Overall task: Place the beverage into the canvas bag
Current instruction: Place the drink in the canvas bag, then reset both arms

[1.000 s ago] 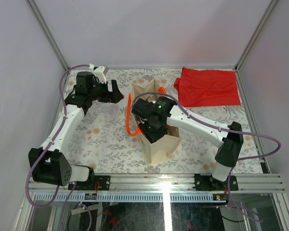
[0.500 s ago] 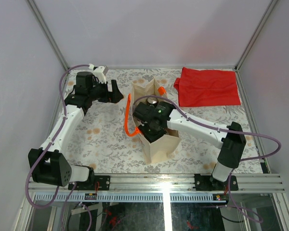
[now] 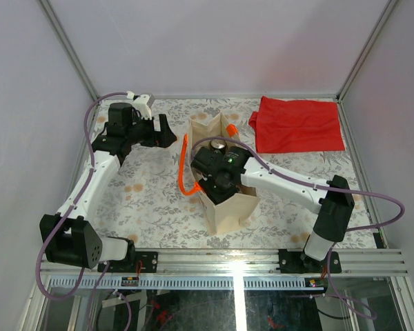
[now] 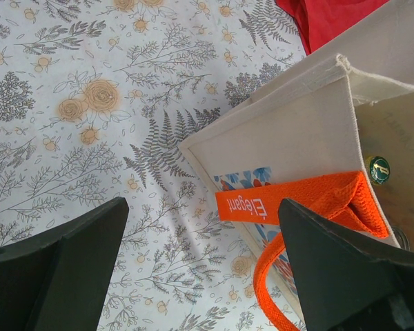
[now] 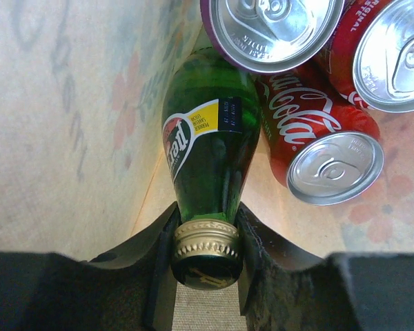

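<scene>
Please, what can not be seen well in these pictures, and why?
- Right wrist view: the base of the green bottle in the right gripper, behind a can that the top edge cuts.
- Top view: the bottle is hidden inside the canvas bag, under the right arm.
- Left wrist view: the orange handle covers most of the floral print.

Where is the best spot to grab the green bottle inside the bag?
By its thin neck, under the gold cap, coming straight down from above. The green bottle stands upright between the canvas bag wall and the cans, so only its neck is free. The right gripper grips there.
</scene>
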### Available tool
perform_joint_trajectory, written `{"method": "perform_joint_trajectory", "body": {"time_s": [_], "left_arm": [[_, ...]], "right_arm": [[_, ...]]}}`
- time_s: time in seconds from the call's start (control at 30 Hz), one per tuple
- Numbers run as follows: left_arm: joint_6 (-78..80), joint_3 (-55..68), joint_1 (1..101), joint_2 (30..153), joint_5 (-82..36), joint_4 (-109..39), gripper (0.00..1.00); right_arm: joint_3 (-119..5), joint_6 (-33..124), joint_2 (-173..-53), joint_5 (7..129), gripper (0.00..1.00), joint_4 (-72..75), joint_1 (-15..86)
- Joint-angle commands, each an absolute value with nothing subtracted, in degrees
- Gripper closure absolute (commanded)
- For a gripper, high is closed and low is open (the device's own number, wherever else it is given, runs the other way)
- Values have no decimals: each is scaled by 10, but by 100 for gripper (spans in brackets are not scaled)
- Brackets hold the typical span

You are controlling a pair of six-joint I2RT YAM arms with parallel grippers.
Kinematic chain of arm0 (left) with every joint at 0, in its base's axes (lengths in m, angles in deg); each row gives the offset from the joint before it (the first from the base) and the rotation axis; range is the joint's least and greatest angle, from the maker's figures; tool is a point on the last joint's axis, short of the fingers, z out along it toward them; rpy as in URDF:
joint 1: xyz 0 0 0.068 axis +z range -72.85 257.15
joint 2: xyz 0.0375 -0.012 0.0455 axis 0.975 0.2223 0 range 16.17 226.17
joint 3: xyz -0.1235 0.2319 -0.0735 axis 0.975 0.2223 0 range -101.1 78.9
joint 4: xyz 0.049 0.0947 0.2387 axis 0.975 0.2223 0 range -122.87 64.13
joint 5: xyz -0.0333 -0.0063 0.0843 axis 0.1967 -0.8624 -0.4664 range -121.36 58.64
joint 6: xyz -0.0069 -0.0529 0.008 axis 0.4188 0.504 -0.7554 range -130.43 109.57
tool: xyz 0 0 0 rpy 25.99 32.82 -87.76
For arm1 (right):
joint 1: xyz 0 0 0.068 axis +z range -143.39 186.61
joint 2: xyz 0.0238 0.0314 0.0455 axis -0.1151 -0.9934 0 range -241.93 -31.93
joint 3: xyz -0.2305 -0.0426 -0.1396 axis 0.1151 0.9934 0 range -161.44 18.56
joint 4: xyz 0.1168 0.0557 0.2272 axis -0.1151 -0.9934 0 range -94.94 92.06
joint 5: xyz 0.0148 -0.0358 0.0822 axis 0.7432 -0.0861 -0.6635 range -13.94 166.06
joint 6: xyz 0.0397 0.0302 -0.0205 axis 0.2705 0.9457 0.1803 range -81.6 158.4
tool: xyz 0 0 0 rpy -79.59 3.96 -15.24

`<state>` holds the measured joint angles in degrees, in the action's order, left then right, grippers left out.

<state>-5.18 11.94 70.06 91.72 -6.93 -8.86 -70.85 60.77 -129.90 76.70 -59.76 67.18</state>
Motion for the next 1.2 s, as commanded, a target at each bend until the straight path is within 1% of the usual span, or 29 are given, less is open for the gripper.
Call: {"method": "perform_joint_trajectory", "body": {"time_s": [0.0,0.1,0.23,0.5,0.77,0.9,1.0,1.1,1.17], "left_arm": [[-62,122,699,908,-68,-105,10],[-63,121,698,908,-67,-106,10],[-62,122,697,911,-65,-107,10],[-61,119,699,913,-65,-108,10],[-62,117,699,909,-64,-107,10],[-73,100,699,907,-53,-96,9],[-81,89,699,903,-40,-89,8],[-84,84,698,894,-31,-88,7],[-84,84,698,886,-26,-89,6]], "right_arm": [[-741,609,-1308,813,58,-632,671],[-775,612,-1301,833,46,-641,671],[-821,609,-1298,855,39,-649,670],[-871,605,-1300,870,32,-668,670],[-923,613,-1290,920,26,-669,666],[-965,616,-1282,946,20,-658,657],[-983,621,-1276,938,18,-646,638],[-982,631,-1263,906,5,-633,611],[-970,636,-1253,879,0,-620,595]]}}
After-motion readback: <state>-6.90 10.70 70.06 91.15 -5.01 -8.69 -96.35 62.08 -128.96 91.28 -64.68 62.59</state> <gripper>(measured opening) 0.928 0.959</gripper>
